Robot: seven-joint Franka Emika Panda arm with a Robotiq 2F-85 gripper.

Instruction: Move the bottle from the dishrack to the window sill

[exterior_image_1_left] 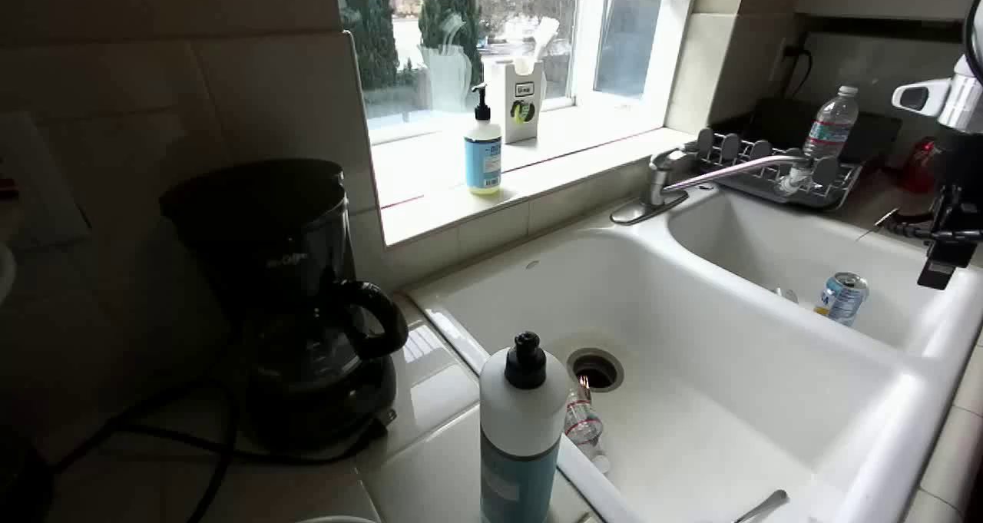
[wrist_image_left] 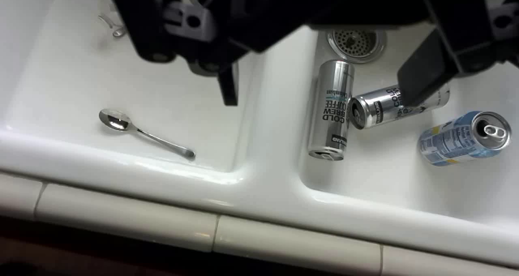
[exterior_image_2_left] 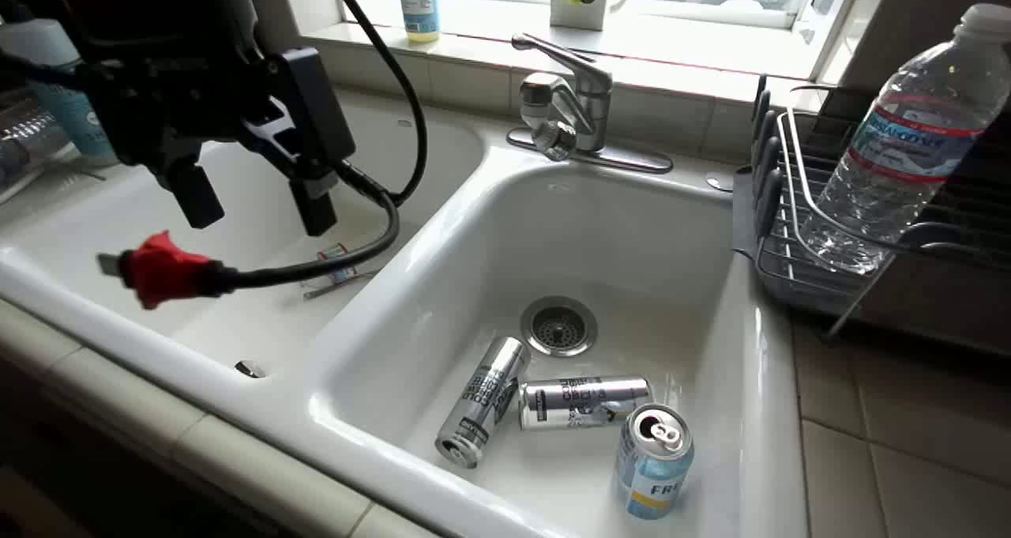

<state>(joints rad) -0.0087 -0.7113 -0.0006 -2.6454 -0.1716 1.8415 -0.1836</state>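
Two fingers (exterior_image_2_left: 313, 206) of your gripper (exterior_image_2_left: 257, 206) hang wide apart above the sink (exterior_image_2_left: 359, 344), nothing between them. Well apart from them, the bottle (exterior_image_2_left: 908, 147) stands in the dishrack (exterior_image_2_left: 768, 202), so reaching is likely your step; next, swing across and straddle its body gently. Behind the faucet (exterior_image_2_left: 595, 111) runs the window sill (exterior_image_2_left: 501, 46), your later target.

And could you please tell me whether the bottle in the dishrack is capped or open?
Capped: in both exterior views, a white cap sits on the neck of the bottle; the wrist view does not show it.
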